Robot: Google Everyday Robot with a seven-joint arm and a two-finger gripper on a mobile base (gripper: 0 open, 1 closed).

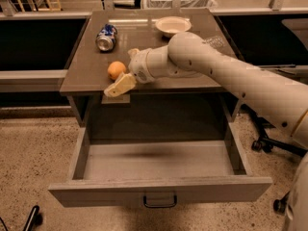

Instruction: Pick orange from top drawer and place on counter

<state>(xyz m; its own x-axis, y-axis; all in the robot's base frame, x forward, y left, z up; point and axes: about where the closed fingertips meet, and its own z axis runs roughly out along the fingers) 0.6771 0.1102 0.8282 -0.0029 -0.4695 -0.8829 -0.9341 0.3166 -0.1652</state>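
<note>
The small, round orange fruit (116,70) is seen resting on the smooth grey-brown counter top (159,47), near its front left edge. The cream-coloured two-finger gripper (120,73) is held low over the counter's front edge, just beside the fruit, with its fingers spread apart and nothing clasped. Below, the wide grey top drawer (159,189) is shown pulled out, its dark metal pull handle (160,201) at the front. A blue-and-silver soda can (106,37) is laid on its side further back, and a shallow white bowl (173,25) is set near the rear.
</note>
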